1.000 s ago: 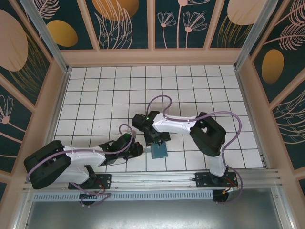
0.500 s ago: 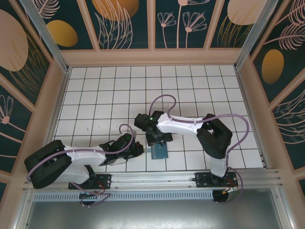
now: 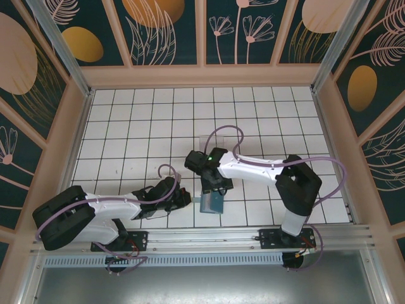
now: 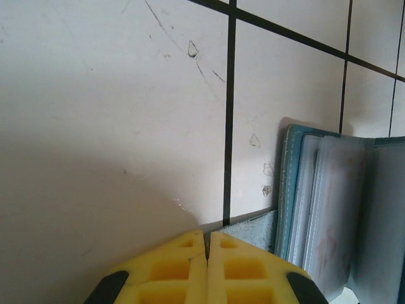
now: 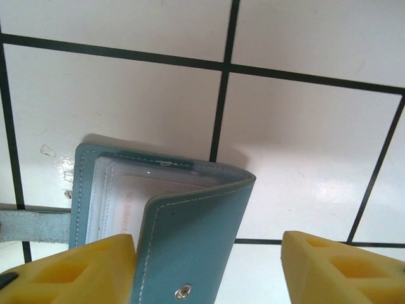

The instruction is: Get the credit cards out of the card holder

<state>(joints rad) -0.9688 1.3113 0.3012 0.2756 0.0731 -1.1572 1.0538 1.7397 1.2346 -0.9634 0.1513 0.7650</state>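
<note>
The slate-blue card holder (image 3: 213, 204) lies on the white tiles near the front edge. Its cover flap (image 5: 196, 247), with a small stud, stands half raised. Beneath it a pale credit card (image 5: 120, 202) with printed digits sits in a clear sleeve. More sleeves (image 4: 335, 209) fan out in the left wrist view. My right gripper (image 5: 205, 244) is open astride the flap, its left finger touching the flap's edge and its right finger well apart. My left gripper (image 4: 207, 234) is shut where the holder's suede tab (image 4: 256, 225) runs in between its tips.
Wooden-framed walls (image 3: 202, 76) enclose the tiled floor on three sides, and an aluminium rail (image 3: 209, 237) runs along the front. A clear plastic box (image 3: 207, 140) shows faintly behind the right arm. Open tiles stretch behind and to both sides of the holder.
The right arm's elbow has swung to the right while its gripper stayed over the holder, and its jaws have narrowed round the flap. The left arm and the holder have not moved.
</note>
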